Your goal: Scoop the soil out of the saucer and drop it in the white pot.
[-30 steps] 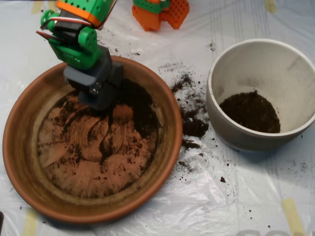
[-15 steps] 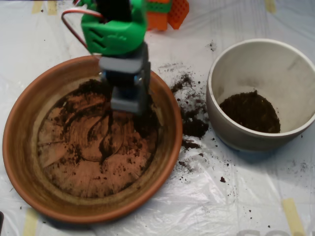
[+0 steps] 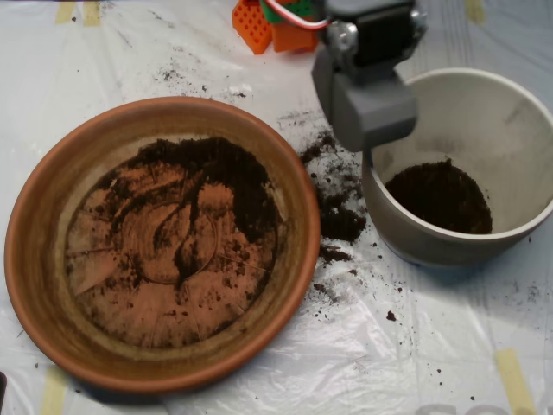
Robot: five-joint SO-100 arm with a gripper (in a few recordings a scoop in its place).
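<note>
End effector [image 3: 367, 108]: hanging over the white pot's left rim; shells are looking pressed together, contents hidden.
White pot [image 3: 518, 112]: sitting at right on the counter [image 3: 415, 346], holding a dark heap of soil at its bottom.
Saucer [image 3: 34, 216]: lying at left, well apart from the end effector.
Soil [image 3: 229, 177]: clinging mostly to the saucer's upper right, thin smears elsewhere.
Spilled soil [image 3: 337, 216]: lying between saucer and pot.
Orange blocks [image 3: 268, 26]: sitting at the top edge, beside the arm.
Plastic sheet [image 3: 432, 303]: covering the counter.
</note>
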